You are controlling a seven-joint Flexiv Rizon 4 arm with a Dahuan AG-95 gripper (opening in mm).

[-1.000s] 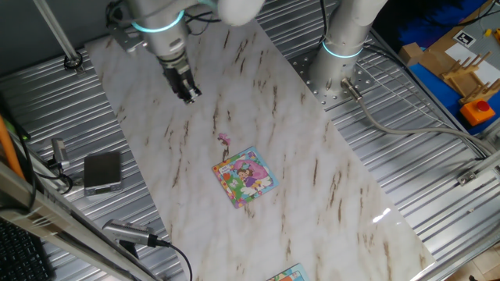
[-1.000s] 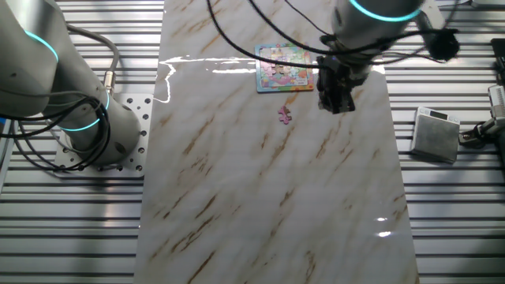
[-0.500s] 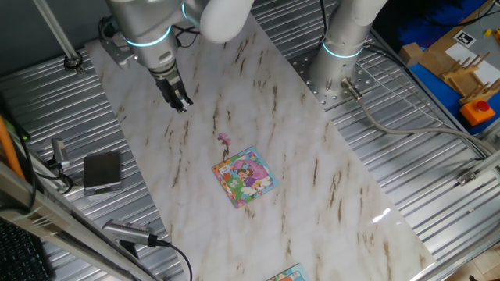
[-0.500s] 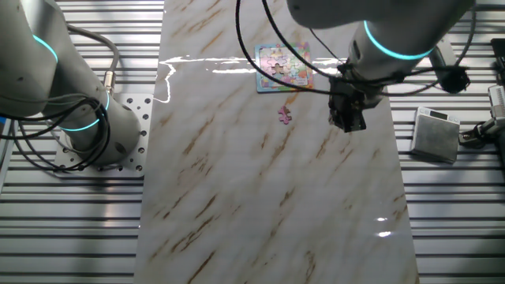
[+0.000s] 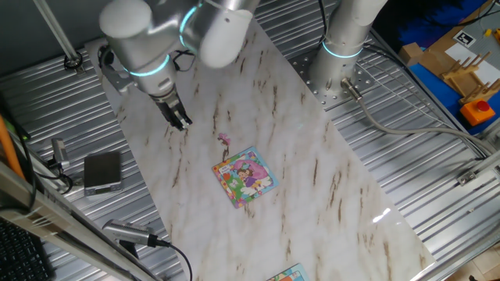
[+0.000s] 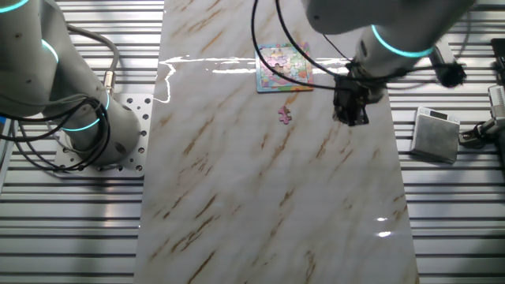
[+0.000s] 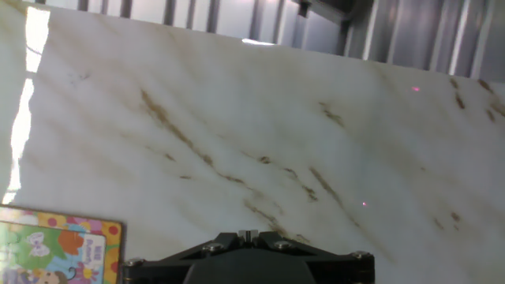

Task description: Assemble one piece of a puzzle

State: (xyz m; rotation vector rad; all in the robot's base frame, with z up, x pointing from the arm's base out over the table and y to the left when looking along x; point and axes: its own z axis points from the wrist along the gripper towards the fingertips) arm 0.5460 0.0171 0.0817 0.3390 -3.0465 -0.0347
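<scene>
The puzzle [image 5: 245, 176] is a small square cartoon board lying flat on the marble slab [image 5: 312, 156]. It also shows near the far edge in the other fixed view [image 6: 283, 67], and its corner shows at the lower left of the hand view [image 7: 55, 248]. The piece [image 5: 224, 140], tiny and pink-purple, lies loose on the marble just beside the puzzle [image 6: 286, 115]. It is out of the hand view. My gripper [image 5: 180, 121] hangs above bare marble, apart from the piece, toward the slab's side edge [image 6: 352, 118]. Its fingers [image 7: 247, 235] are pressed together and hold nothing.
A grey box [image 5: 102, 171] sits on the ribbed metal beside the slab [image 6: 435, 134]. A second arm's base [image 5: 341, 47] stands at the other side [image 6: 87, 118]. A sliver of another board [image 5: 285, 275] shows at the bottom edge.
My gripper has drifted a short way along the slab's side edge, lower over the marble, still shut. The piece and the puzzle have not moved.
</scene>
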